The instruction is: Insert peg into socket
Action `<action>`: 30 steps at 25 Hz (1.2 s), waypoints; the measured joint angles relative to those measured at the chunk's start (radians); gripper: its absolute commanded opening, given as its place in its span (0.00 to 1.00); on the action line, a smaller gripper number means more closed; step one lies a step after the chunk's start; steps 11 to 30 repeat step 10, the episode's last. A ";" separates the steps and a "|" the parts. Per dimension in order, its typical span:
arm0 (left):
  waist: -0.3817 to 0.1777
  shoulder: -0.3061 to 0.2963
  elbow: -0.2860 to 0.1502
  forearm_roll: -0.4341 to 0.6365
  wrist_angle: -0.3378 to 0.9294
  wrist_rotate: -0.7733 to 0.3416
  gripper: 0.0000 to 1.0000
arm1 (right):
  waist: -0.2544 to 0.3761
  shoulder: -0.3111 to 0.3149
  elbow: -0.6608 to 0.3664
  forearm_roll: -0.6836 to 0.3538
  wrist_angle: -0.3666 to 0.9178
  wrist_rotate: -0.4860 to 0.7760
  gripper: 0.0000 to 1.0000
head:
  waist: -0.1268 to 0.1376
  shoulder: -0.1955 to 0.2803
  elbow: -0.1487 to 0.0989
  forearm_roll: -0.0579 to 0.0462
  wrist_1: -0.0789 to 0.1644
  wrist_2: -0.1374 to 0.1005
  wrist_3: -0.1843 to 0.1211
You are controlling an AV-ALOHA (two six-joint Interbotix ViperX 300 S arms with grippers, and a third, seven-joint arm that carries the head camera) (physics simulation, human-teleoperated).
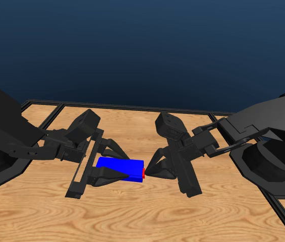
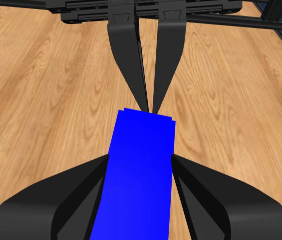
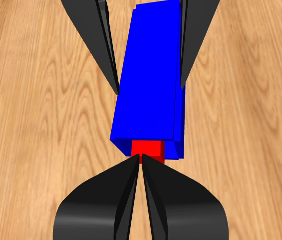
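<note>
With the slim red rectangular peg (image 3: pixel 147 149) nearly swallowed by the bright blue box-like socket (image 1: pixel 120 169), insertion looks all but finished; the left gripper (image 2: pixel 140 165) is clamped on the socket, the right gripper (image 3: pixel 141 161) sits closed at the peg's stub, so only a last straight push seems needed

Around the socket (image 1: pixel 120 169), both ends are blocked by grippers; bare table (image 1: pixel 147 217) lies open in front.

Red peg (image 3: pixel 147 148) almost wholly inside horizontal blue socket (image 1: pixel 120 169).

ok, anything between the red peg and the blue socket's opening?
Nothing visible. The slim red bar already sits mostly inside the blue box-like block; only a short red stub shows at its end, with the right gripper's closed fingertips against it. The left gripper clamps the block.
</note>
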 measured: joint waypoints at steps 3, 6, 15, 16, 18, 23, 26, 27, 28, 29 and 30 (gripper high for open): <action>0.001 0.000 0.001 -0.002 0.000 -0.001 0.00 | -0.003 -0.003 0.010 0.011 -0.002 -0.006 0.00 | 0.003 0.000 0.000 0.001 0.000 0.000 -0.001; -0.005 0.000 0.004 -0.002 -0.008 -0.001 0.00 | -0.007 -0.036 0.054 0.016 0.001 0.000 0.00 | 0.006 0.000 0.000 0.001 -0.001 -0.001 -0.001; -0.006 0.001 0.008 -0.006 -0.011 -0.002 0.00 | -0.009 -0.100 0.103 0.011 0.018 0.015 0.00 | 0.006 0.000 0.000 0.001 -0.004 -0.002 -0.001; -0.006 0.001 0.008 -0.006 -0.011 -0.002 0.00 | -0.009 -0.100 0.103 0.011 0.018 0.015 0.00 | 0.006 0.000 0.000 0.001 -0.004 -0.002 -0.001; -0.006 0.001 0.008 -0.006 -0.011 -0.002 0.00 | -0.009 -0.100 0.103 0.011 0.018 0.015 0.00 | 0.006 0.000 0.000 0.001 -0.004 -0.002 -0.001; -0.006 0.001 0.008 -0.006 -0.011 -0.002 0.00 | -0.009 -0.100 0.103 0.011 0.018 0.015 0.00 | 0.006 0.000 0.000 0.001 -0.004 -0.002 -0.001; -0.006 0.001 0.008 -0.006 -0.011 -0.002 0.00 | -0.009 -0.100 0.103 0.011 0.018 0.015 0.00 | 0.006 0.000 0.000 0.001 -0.004 -0.002 -0.001; -0.006 0.001 0.008 -0.006 -0.011 -0.002 0.00 | -0.009 -0.100 0.103 0.011 0.018 0.015 0.00 | 0.006 0.000 0.000 0.001 -0.004 -0.002 -0.001; -0.006 0.001 0.008 -0.006 -0.011 -0.002 0.00 | -0.009 -0.100 0.103 0.011 0.018 0.015 0.00 | 0.006 0.000 0.000 0.001 -0.004 -0.002 -0.001; -0.006 0.001 0.008 -0.006 -0.011 -0.002 0.00 | -0.009 -0.100 0.103 0.011 0.018 0.015 0.00 | 0.006 0.000 0.000 0.001 -0.004 -0.002 -0.001; -0.006 0.001 0.008 -0.006 -0.011 -0.002 0.00 | -0.009 -0.100 0.103 0.011 0.018 0.015 0.00 | 0.006 0.000 0.000 0.001 -0.004 -0.002 -0.001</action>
